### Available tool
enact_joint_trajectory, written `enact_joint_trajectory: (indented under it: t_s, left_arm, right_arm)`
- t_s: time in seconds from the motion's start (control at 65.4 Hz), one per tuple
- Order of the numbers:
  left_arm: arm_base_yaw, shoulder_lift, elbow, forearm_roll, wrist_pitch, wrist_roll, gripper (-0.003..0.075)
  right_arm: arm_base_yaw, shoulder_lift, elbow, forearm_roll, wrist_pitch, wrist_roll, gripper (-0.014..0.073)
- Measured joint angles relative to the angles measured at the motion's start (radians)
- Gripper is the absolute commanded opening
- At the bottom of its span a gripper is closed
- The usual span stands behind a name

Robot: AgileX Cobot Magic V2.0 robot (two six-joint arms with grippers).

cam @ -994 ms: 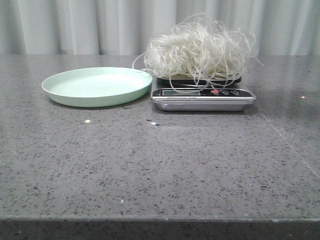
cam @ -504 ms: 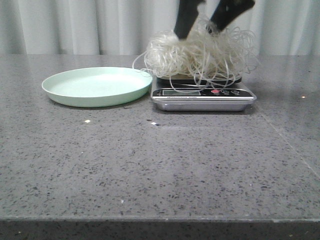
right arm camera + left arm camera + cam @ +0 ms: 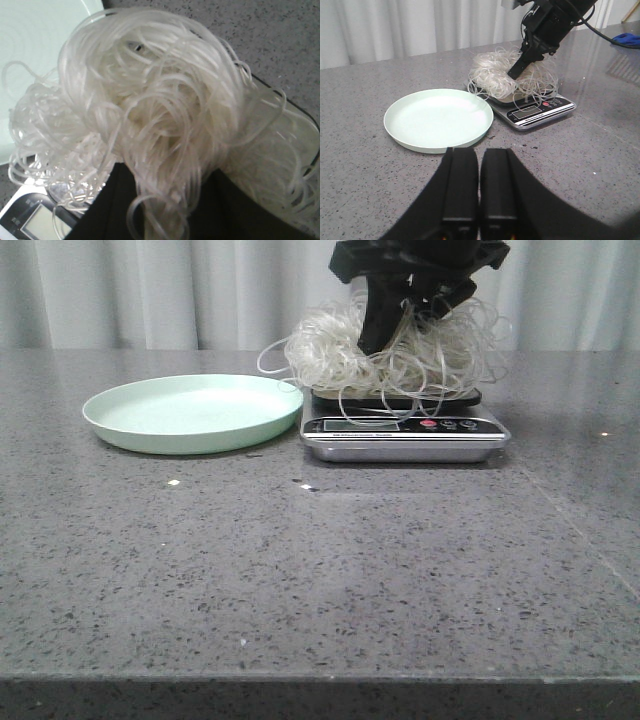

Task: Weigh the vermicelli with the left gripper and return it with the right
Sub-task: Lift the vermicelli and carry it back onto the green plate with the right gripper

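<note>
Vermicelli [image 3: 395, 345]: heaped on scale [image 3: 405, 430], strands bunched between fingers of right gripper [image 3: 395, 325], jaws pressed in around them. Left gripper [image 3: 479, 187]: pads together, holding nothing, well apart from heap. Pale green plate [image 3: 195, 412]: just beside scale, on grey table [image 3: 320, 570].

white curly vermicelli [image 3: 400, 350], heaped, apparently on scale [image 3: 405, 435]

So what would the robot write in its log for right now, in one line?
phase: return | right gripper: pushed into vermicelli, closure unclear | vermicelli: on scale | plate: empty | left gripper: shut, away
</note>
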Motion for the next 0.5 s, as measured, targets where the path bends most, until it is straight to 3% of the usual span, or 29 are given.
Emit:
enact_joint_trajectory:
  t_s: [0.229,0.504]
  left_arm:
    - [0.000,0.000,0.000,0.000,0.000,0.000,0.0127]
    - [0.000,0.000,0.000,0.000,0.000,0.000,0.0127]
  right_arm:
    - [0.023,0.014,-0.218,0.038,0.150,0.000,0.0177]
    - [0.154,0.008,-0.344,0.092,0.055,0.000,0.0177]
